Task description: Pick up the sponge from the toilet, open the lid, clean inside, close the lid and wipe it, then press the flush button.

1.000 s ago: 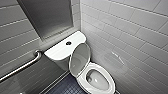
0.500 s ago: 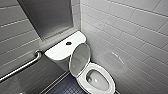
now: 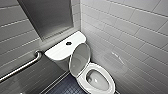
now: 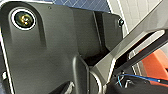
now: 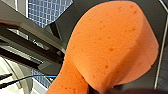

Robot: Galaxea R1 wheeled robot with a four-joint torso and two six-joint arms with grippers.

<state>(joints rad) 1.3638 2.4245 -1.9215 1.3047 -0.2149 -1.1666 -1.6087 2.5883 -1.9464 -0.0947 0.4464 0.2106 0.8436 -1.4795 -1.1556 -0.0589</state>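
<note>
Holds the soft, light sponge (image 5: 110,47) pinched and bent in the closed right pincer (image 5: 98,90); probably squashes easily, so best taken at the waist.

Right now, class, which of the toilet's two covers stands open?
The oval lid, raised upright, leaving the bowl exposed; the flat rectangular tank top behind it lies shut.
</note>
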